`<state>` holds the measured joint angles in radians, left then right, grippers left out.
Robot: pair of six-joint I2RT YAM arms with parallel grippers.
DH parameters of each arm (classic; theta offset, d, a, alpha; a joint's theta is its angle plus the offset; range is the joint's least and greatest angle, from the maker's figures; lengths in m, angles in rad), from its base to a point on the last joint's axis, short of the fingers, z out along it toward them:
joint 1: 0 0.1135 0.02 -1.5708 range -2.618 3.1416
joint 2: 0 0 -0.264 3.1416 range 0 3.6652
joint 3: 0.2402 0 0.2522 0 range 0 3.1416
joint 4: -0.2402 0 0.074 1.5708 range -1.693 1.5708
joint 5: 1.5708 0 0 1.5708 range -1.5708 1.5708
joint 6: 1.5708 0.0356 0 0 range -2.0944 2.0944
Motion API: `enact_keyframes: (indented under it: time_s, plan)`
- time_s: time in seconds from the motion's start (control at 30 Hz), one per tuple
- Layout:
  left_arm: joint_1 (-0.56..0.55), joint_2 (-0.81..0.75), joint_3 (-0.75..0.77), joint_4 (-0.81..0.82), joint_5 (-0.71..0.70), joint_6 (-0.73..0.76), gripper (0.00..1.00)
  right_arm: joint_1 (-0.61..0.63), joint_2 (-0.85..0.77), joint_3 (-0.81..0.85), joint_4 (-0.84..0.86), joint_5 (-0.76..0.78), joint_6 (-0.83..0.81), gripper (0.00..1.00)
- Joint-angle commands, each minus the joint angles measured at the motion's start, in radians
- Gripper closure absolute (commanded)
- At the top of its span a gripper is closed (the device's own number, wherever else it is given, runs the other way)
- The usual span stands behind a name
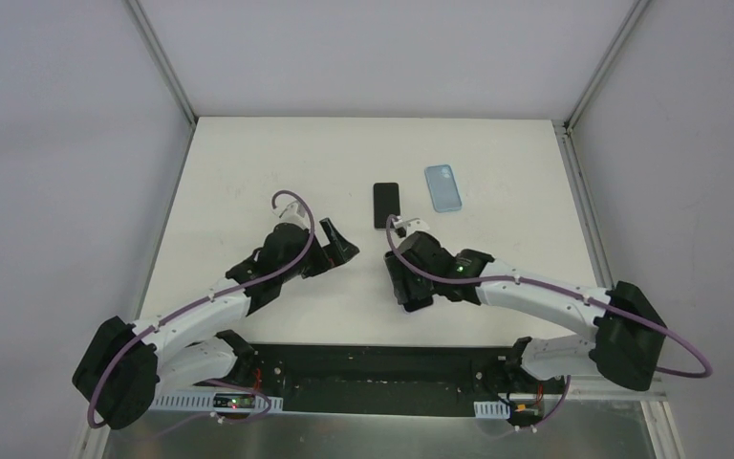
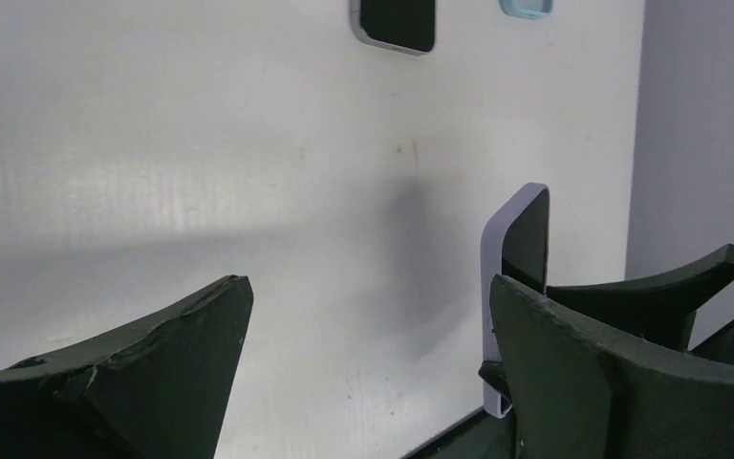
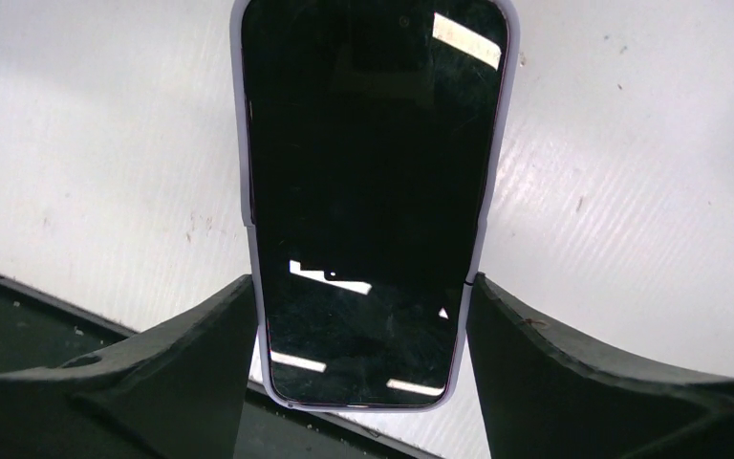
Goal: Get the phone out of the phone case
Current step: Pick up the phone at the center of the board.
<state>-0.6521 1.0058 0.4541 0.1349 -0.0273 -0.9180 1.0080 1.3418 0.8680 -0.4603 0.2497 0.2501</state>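
Right hand [image 3: 361, 287] clasps the lilac-cased phone [image 3: 373, 143], left hand [image 2: 371, 282] released nearby; black phone [image 1: 386, 205] and blue case [image 1: 443, 187] lie beyond.

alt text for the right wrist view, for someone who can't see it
A phone in a lilac case, dark screen facing the camera, is gripped at its lower sides between the right gripper's two dark fingers. Behind it is a white table, with a dark strip at the lower left.

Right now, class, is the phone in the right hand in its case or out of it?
In. The right hand grips the phone, and a lavender case rims its dark screen on each visible side.
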Motion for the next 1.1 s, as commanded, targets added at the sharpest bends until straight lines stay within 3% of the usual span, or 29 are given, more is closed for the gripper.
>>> enact_keyframes:
  time_s: [0.0,0.3,0.7,1.07]
  plan:
    - [0.014,0.043,0.051,0.120,0.167,0.040,0.01,0.024,-0.152,-0.042,0.065,0.053,0.009,1.00]
    - [-0.019,0.210,0.111,0.369,0.411,-0.009,0.02,0.060,-0.362,-0.167,0.192,0.054,-0.005,1.00]
    - [-0.102,0.311,0.181,0.488,0.415,-0.031,0.07,0.086,-0.408,-0.169,0.203,0.091,-0.027,1.00]
    - [-0.141,0.408,0.207,0.551,0.414,-0.060,0.20,0.096,-0.427,-0.164,0.213,0.104,-0.023,1.00]
